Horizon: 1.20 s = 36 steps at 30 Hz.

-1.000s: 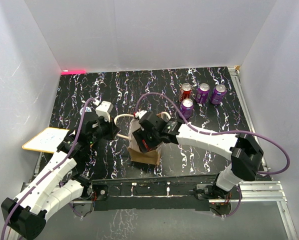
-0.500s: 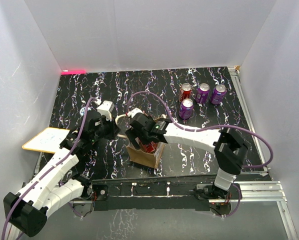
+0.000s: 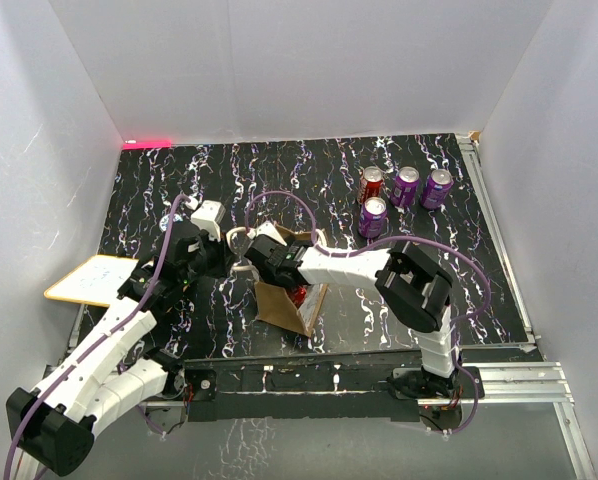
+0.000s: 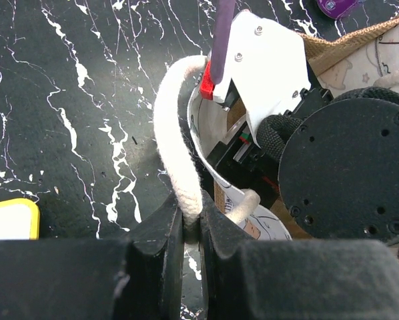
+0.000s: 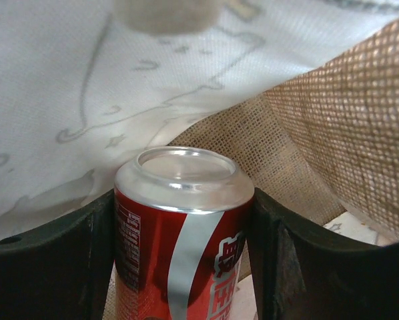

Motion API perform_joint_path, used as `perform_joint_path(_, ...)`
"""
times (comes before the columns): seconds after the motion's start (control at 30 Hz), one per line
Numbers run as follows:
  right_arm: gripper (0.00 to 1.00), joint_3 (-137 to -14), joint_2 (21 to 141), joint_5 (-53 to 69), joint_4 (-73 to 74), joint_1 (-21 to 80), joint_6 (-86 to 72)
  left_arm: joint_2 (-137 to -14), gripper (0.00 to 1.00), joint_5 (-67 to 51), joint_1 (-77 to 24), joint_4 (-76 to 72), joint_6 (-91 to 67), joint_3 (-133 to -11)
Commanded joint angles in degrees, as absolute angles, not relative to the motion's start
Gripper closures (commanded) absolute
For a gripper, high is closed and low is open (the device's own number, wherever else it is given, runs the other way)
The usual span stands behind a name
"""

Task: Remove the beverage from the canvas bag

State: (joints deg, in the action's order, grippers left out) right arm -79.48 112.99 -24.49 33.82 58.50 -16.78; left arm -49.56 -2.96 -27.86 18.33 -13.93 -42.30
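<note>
Our right hand [image 5: 184, 270], inside the bag [image 5: 333, 120], seems clamped lengthwise on the red can [image 5: 183, 227]; our left hand [image 4: 191, 223] pinches the handle [image 4: 169, 133].

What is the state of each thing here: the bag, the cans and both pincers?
canvas bag: open at the top.
red can: inside the bag, gripped.
left pincer: shut on one cream handle.
right pincer: shut on the red can.
four table cans: upright, outside the bag.
</note>
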Motion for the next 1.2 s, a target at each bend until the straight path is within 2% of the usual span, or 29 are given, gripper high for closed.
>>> perform_joint_path(0.0,0.64,-80.59,107.63,-26.49,27.0,58.45,-17.8,-47.97,1.0,-2.37,-27.45,17.8,-13.54,-42.08)
perform_joint_path(0.1,0.79,-78.14,102.5,-25.77,22.74,58.07,-18.2,-47.83,1.0,-2.54,-27.29,17.75,-13.54,-42.03)
perform_joint_path(0.23,0.91,-72.93,94.66,-22.0,15.28,56.3,-20.17,-47.51,1.0,-2.89,-27.11,17.53,-13.54,-42.08)
perform_joint_path(0.5,0.92,-63.69,85.39,-6.48,3.19,48.3,-29.15,-46.93,0.98,-3.69,-27.08,17.58,-13.62,-42.32)
perform_joint_path(0.57,0.92,-62.72,84.14,-1.4,0.36,45.92,-31.82,-46.79,0.88,-4.26,-27.07,17.56,-13.82,-42.76)
perform_joint_path(0.73,0.92,-63.04,81.86,4.63,-1.99,42.99,-37.39,-46.79,0.5,-6.34,-27.06,18.75,-14.81,-48.17)
perform_joint_path(0.8,0.92,-63.63,81.29,5.61,-2.34,41.85,-40.06,-47.13,0.39,-7.22,-27.07,19.35,-15.13,-51.2)
perform_joint_path(0.9,0.92,-64.7,81.25,7.32,-2.7,40.12,-44.43,-47.87,0.29,-10.19,-27.07,19.68,-15.93,-54.61)
perform_joint_path(1.17,0.92,-65.92,81.85,13.87,-7.06,38.35,-54.41,-50.17,0.17,-25.75,-27.06,14.45,-24.32,-56.6)
